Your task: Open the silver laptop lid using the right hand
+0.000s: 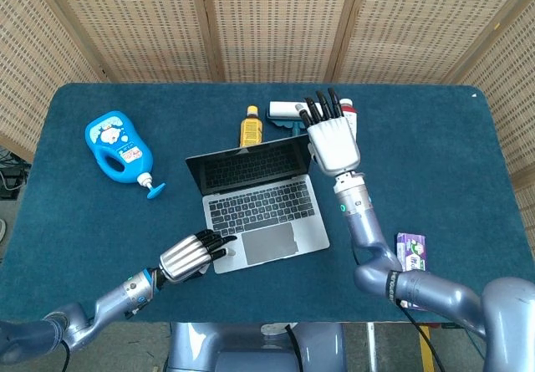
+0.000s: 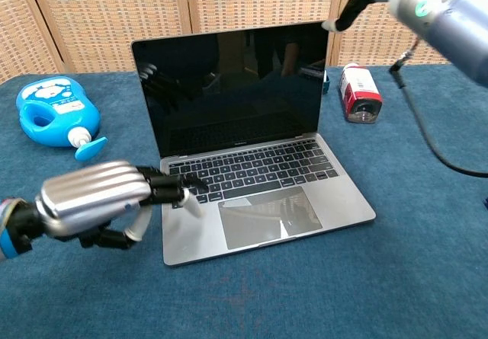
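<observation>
The silver laptop [image 1: 269, 240] stands open in the middle of the table. Its dark screen [image 2: 236, 87] is nearly upright over the keyboard [image 2: 252, 170]. My right hand [image 1: 333, 139] hovers just right of the lid's top right corner, fingers spread, holding nothing. In the chest view only part of the right hand [image 2: 352, 2] shows at the top edge, with a fingertip still at the lid's corner. My left hand [image 1: 189, 256] hangs over the laptop's front left corner, with the left hand [image 2: 95, 202] blurred and raised off the palm rest, empty.
A blue bottle [image 1: 117, 148] lies at the left. Behind the laptop stand a yellow bottle [image 1: 250, 128], a white object [image 1: 282, 109] and a red bottle [image 2: 360, 91]. A purple packet [image 1: 411, 252] lies at the front right.
</observation>
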Controlling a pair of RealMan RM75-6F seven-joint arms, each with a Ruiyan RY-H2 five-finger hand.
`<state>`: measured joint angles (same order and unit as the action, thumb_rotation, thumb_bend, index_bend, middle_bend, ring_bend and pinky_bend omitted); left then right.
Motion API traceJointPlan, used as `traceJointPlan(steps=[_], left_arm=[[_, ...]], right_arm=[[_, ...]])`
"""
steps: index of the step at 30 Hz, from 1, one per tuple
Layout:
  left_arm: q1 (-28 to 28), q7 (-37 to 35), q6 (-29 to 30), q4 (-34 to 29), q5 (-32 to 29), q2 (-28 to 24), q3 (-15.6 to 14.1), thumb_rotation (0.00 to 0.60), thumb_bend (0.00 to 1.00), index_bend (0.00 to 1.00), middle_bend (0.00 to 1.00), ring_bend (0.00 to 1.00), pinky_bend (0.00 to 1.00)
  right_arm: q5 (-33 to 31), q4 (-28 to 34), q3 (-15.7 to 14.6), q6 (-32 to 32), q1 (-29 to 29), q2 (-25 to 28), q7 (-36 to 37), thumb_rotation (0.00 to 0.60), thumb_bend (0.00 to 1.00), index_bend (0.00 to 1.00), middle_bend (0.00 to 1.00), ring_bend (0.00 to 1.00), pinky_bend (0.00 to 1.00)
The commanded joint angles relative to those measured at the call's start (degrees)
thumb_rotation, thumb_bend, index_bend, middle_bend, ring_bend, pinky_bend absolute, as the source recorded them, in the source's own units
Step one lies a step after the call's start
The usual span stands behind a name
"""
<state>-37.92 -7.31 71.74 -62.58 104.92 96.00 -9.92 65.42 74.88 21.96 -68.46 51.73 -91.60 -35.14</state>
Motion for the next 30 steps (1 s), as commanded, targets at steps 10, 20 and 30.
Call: traceJointPlan(steps=[10, 20, 30], left_arm=[[6.6, 1.4, 15.8, -13.0, 1.4, -15.5, 0.8, 0.6, 0.0, 0.01, 0.0, 0.0, 0.09], [19.9, -5.0, 25.1, -15.0, -8.3, -22.8, 0.1, 0.6, 0.0, 0.0, 0.0, 0.0, 0.0], [29.4, -4.8, 26.3, -23.2, -17.7, -26.7, 1.2, 0.6, 0.0, 0.0, 0.0, 0.0, 0.0]], right_arm=[[7.4, 16.9, -7.2, -9.2, -14.9, 17.3, 9.2, 0.6, 0.0, 0.14, 0.12, 0.05, 0.0], [12.5, 26.2, -16.0, -19.4, -28.7, 24.3, 12.2, 0.6, 0.0, 0.0, 0.0, 0.0, 0.0], [23.5, 16.2, -21.8, -29.7, -38.4, 22.4, 21.7, 0.6, 0.0, 0.01, 0.0, 0.0, 0.0]])
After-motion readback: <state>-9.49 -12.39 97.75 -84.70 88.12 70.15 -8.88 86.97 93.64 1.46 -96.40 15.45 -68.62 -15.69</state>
